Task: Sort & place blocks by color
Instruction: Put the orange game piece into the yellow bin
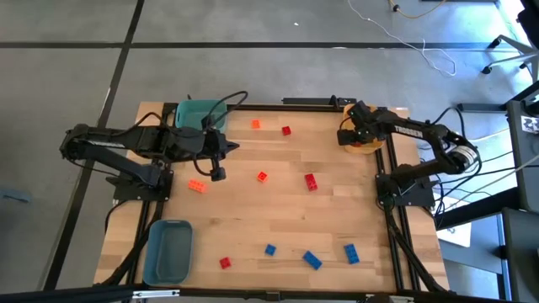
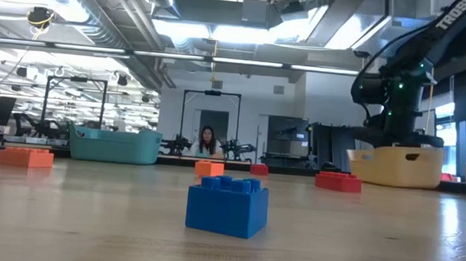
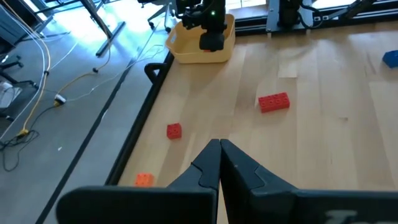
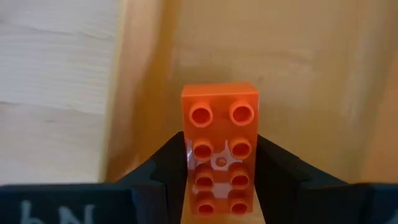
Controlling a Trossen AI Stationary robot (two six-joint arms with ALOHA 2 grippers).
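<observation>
Blocks in red, orange and blue lie scattered across the wooden worktop (image 1: pixel 337 210), placed here against the yellow bin (image 1: pixel 364 139) at its far right corner. Farthest from that bin, along the near edge, sit three blue blocks (image 1: pixel 312 259) and one small red block (image 1: pixel 225 263), with a grey-blue bin (image 1: pixel 168 250) at the near left corner. One blue block (image 2: pixel 227 206) fills the foreground of the low view. Toward mid-worktop, closer to the yellow bin, lie a long red block (image 1: pixel 311 181), a small orange one (image 1: pixel 262 177) and, well to the left, an orange block (image 1: pixel 196 186). Near that orange block hovers the left hand (image 1: pixel 217 174), its fingers (image 3: pixel 239 165) pressed together and empty. Along the far edge, level with the yellow bin, rest a small orange block (image 1: pixel 256 124) and a small red block (image 1: pixel 286 130), with a teal bin (image 1: pixel 200 113) at the far left corner. At the yellow bin itself, the right hand (image 1: pixel 349 135) grips an orange eight-stud block (image 4: pixel 219 148) between its fingers (image 4: pixel 163 168), over the bin's yellow interior. A person sits in the room beyond the worktop.
</observation>
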